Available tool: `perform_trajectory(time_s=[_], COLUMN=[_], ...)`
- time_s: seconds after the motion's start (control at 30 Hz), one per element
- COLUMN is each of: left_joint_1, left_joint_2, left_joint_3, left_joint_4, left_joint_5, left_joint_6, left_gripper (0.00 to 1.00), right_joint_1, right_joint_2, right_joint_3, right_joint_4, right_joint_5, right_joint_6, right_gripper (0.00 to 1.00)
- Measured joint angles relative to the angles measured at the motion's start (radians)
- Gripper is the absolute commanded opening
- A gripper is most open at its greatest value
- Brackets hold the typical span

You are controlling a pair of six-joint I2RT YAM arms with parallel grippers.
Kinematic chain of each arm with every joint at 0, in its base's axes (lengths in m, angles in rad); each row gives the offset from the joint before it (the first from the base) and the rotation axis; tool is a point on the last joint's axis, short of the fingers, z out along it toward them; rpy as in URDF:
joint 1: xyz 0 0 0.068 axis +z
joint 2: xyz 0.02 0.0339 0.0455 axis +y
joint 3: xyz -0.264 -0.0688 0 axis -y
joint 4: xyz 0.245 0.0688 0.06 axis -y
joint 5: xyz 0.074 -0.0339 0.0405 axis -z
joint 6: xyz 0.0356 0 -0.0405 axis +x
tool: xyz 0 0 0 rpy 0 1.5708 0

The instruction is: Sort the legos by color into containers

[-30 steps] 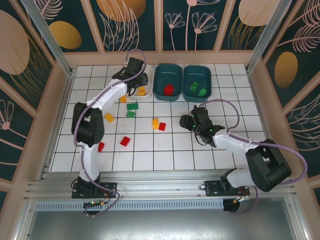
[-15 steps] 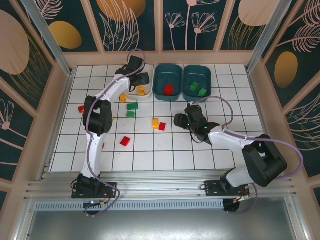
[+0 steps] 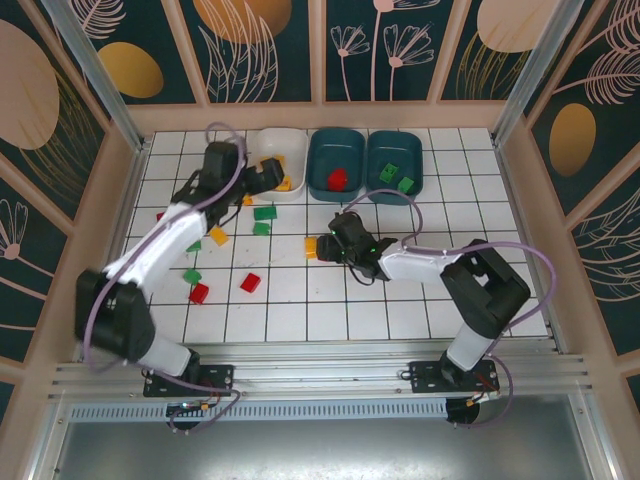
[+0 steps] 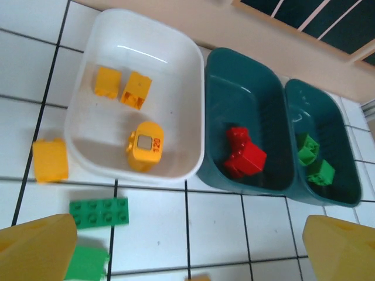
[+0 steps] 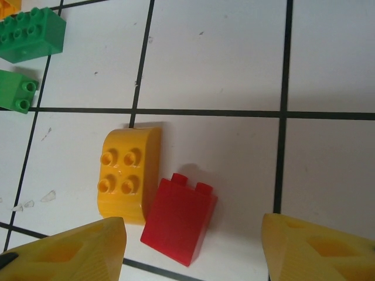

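Inside white bin: 3 yel. legos

Top view. Three bins in a row, upper centre of frame: left bin, middle bin, right bin, neighbouring walls just beside each other. Loose bricks lie on the table below the row, left and centre of frame.

Left wrist view.
- Left bin: three bricks inside, two side by side upper left, one lower centre.
- Middle bin: bricks touching at its middle.
- Right bin: two bricks, one above the other in frame.
- Brick A: on the table, just left of the left bin.
- Brick B: below that bin.
- Brick C: just below B, lower left of frame.

Right wrist view.
- Brick D: left of centre.
- Brick E: against D's lower right side.
- Brick F and brick G: upper-left corner, F above G, apart from D.
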Motion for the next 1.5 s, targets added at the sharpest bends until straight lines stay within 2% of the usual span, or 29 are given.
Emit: perform_trajectory(time_s=[0.1, 0.27, 0.43, 0.67, 0.8, 0.93, 1.13, 1.27, 1.43, 1.5], left_joint_1=[0.000, 0.000, 0.000, 0.000, 0.000, 0.000, 0.000, 0.000, 0.000, 0.000], left_joint_2=[-0.113, -0.170, -0.209, -0.213, -0.213, -0.222, -0.296, -0.336, -0.375, -0.383], left_joint_3=[-0.177, -0.360, -0.386, -0.386, -0.386, -0.394, -0.491, -0.544, -0.562, -0.562], left_joint_4=[0.057, 0.068, 0.073, 0.116, 0.123, 0.130, 0.143, 0.136, 0.129, 0.129], left_joint_5=[0.000, 0.002, 0.007, 0.058, 0.077, 0.079, 0.048, 0.028, 0.000, -0.008], left_joint_6=[-0.048, -0.097, -0.110, -0.126, -0.136, -0.137, -0.150, -0.160, -0.166, -0.167], left_gripper=[0.98, 0.98, 0.99, 0.98, 0.98, 0.99, 0.99, 0.98, 0.98, 0.99], right_joint_1=[0.000, 0.000, -0.015, -0.091, -0.084, -0.074, -0.074, -0.073, -0.068, -0.063], right_joint_2=[0.041, 0.093, 0.058, -0.040, -0.065, -0.069, -0.005, 0.040, 0.052, 0.052], right_joint_3=[0.023, 0.029, -0.013, -0.090, -0.087, -0.063, -0.002, 0.001, 0.006, 0.007], right_joint_4=[-0.004, -0.023, -0.022, -0.081, -0.099, -0.103, -0.106, -0.130, -0.141, -0.142], right_joint_5=[0.000, 0.003, 0.026, 0.059, 0.059, 0.046, 0.049, 0.059, 0.081, 0.087], right_joint_6=[0.000, 0.000, -0.004, -0.031, -0.057, -0.055, -0.032, -0.024, -0.018, -0.020], right_gripper=[0.63, 0.62, 0.62, 0.62, 0.63, 0.66, 0.65, 0.60, 0.40, 0.37])
